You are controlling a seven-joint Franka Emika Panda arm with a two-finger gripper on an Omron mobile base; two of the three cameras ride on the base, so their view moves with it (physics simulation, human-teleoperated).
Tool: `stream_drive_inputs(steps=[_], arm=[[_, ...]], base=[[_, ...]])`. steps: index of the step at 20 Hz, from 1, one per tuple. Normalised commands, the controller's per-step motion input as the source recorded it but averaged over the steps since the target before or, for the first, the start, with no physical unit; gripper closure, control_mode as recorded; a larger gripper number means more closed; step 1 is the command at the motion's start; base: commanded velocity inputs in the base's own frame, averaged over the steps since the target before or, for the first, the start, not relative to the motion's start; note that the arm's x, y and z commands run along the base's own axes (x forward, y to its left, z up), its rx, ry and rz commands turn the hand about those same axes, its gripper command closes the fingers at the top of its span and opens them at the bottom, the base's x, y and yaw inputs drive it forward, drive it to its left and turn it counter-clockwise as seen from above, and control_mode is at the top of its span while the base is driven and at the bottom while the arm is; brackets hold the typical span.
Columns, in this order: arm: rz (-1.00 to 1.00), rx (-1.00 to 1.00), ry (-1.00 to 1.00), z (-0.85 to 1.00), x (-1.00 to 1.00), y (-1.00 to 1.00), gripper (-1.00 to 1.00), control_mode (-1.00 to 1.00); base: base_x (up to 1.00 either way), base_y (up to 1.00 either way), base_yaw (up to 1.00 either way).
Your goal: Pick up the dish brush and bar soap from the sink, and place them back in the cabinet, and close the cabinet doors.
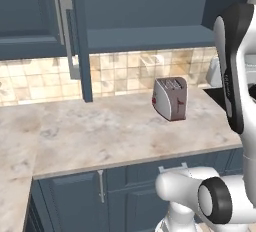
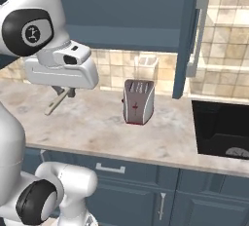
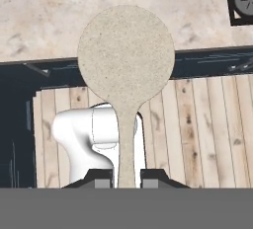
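Observation:
My gripper (image 3: 126, 176) is shut on the tan handle of the dish brush (image 3: 126, 50), whose round cream head points away from the hand. The hand hangs above the counter's front edge, left of the toaster. From the right base the brush (image 2: 56, 103) sticks out below the gripper (image 2: 64, 92). The black sink (image 2: 221, 132) with its grey drain (image 2: 238, 152) lies far to the right; its corner shows as sink (image 3: 239, 1). The bar soap is out of view. The upper cabinet (image 1: 150, 38) stands open, with one cabinet door (image 1: 81, 41) swung out edge-on and another door (image 2: 187, 35) open.
A red-and-silver toaster (image 1: 170, 98) stands on the marble counter (image 1: 90, 136), also seen as toaster (image 2: 138, 102). Low blue cabinets (image 2: 146, 191) run beneath. A wooden floor (image 3: 207, 124) lies below the hand. A closed upper door (image 1: 30, 16) is at the left.

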Motion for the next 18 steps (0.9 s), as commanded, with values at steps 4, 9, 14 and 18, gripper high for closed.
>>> stream_drive_inputs(steps=[4, 9, 14, 18], arm=[[0.0, 0.0, 0.0, 0.0, 0.0, 0.0, 1.0, 1.0], [0.0, 0.0, 0.0, 0.0, 0.0, 0.0, 1.0, 1.0], [0.0, 0.0, 0.0, 0.0, 0.0, 0.0, 1.0, 1.0], [0.0, 0.0, 0.0, 0.0, 0.0, 0.0, 1.0, 1.0]], base=[[0.36, 0.0, 0.0], [0.41, 0.0, 0.0], [0.35, 0.0, 0.0], [0.33, 0.0, 0.0]])
